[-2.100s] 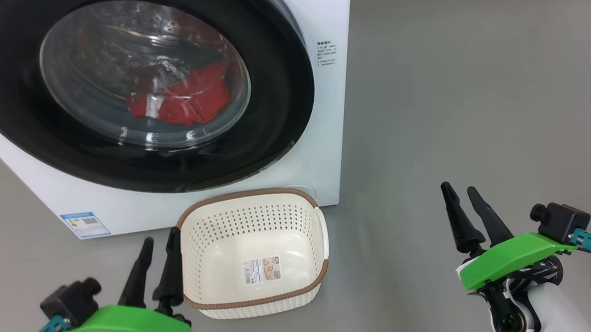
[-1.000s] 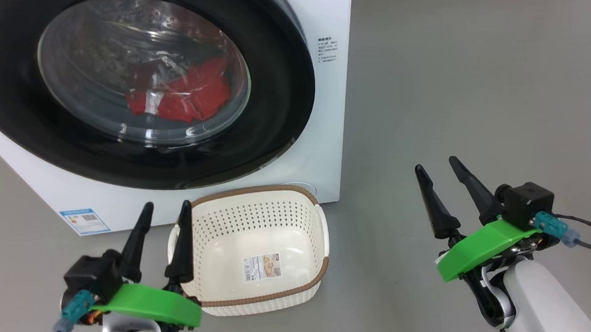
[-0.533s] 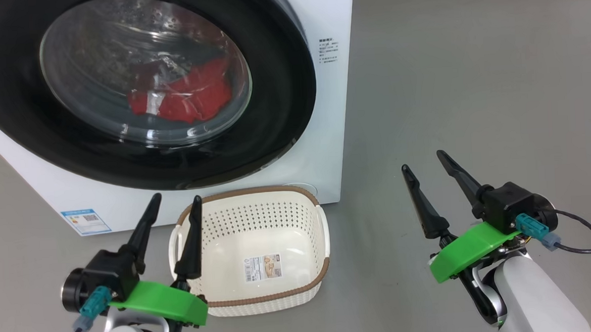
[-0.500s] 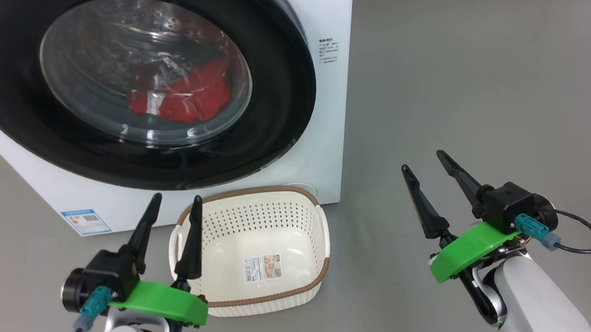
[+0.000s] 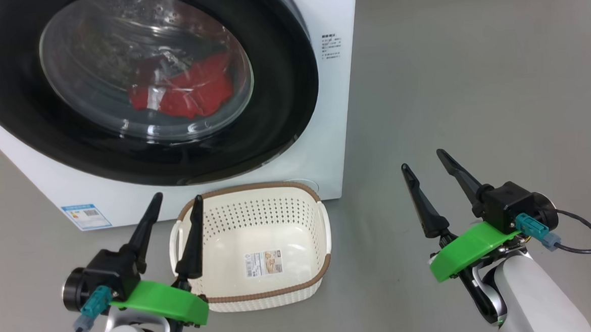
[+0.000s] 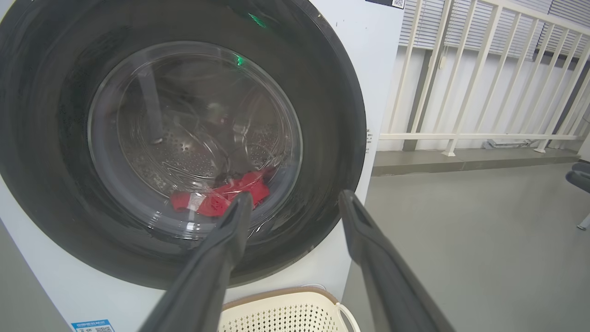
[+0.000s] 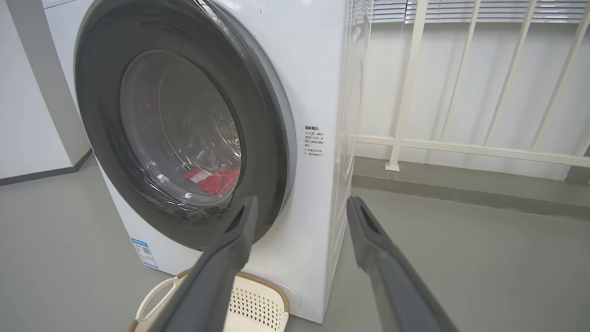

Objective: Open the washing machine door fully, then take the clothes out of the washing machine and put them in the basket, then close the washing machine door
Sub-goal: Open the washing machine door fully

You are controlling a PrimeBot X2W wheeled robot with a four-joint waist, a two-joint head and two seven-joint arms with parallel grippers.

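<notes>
The head camera looks steeply down from above, fairly close, on the front of the washing machine (image 5: 331, 149) and the basket (image 5: 262, 302) on the grey floor (image 5: 473, 75). The left wrist camera sits low and near, facing the door (image 6: 332, 115) almost square on. The right wrist camera stands off to the right, catching that door at a slant, a white railing (image 7: 461, 148) behind. All three share door and basket.

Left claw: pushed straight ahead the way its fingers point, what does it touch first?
Probably the washing machine door, low on its right side where glass meets black rim. The open left claw aims there, with the basket below its line; nothing looks to be in between, though depth is unclear.
</notes>
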